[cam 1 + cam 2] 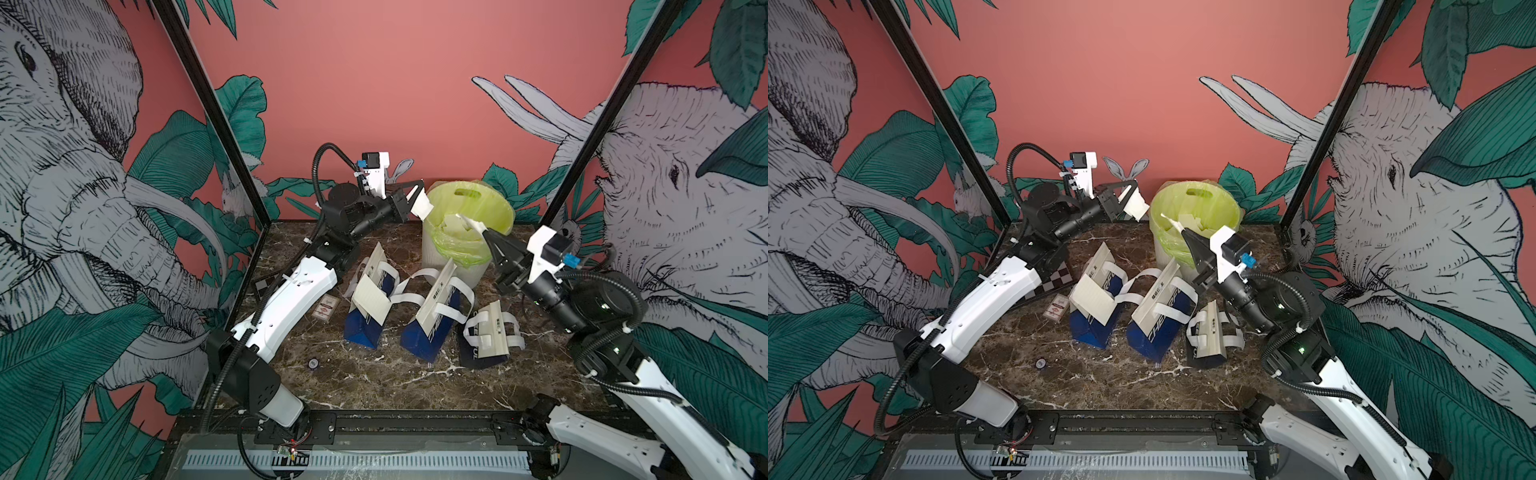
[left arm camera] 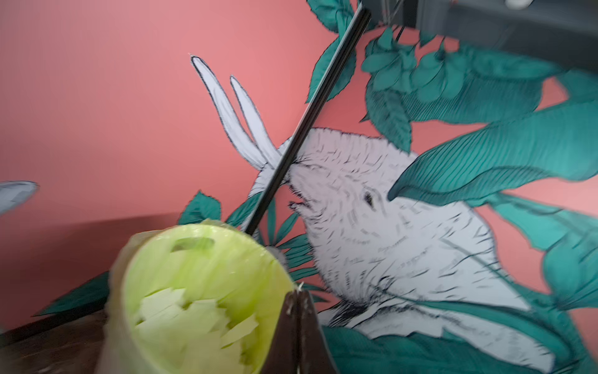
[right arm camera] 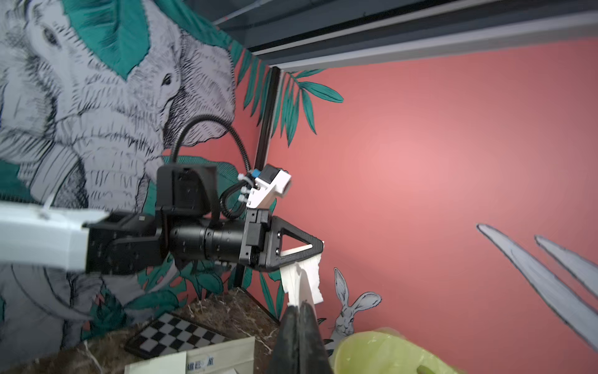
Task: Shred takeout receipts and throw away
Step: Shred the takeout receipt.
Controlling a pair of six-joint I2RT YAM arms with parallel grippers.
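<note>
Starting nearest: a small round disc (image 1: 312, 363) alone on the dark marble desk (image 1: 374, 386), markings too small to read. Behind it, three blue bags (image 1: 424, 340) in a row, white strap handles (image 1: 407, 298) looping between them, the rightmost bag upright like the others. Across the leftmost bag, a whole white receipt (image 1: 371, 300), print too faint to read. Pale panels on the other two bags, slip or bag top: cannot tell. Just beside the leftmost bag, a red-and-white card (image 1: 325, 309). Half hidden under the left arm, a checkerboard (image 1: 1054, 281).

Farther back, right jaws clenched on a torn receipt piece (image 1: 471, 224) at the mouth of the green-lined bin (image 1: 430, 253); edge-on and hard to make out in the right wrist view. Inside the bin, loose white scraps (image 1: 451, 226), smeared by blur in the left wrist view. Farthest, left jaws pinched tight on a ragged receipt scrap (image 1: 422, 206), hanging just beside the bin's rim, apart from the right-hand piece. In the left wrist view, almost nothing of that scrap beyond the dark jaw tips.
</note>
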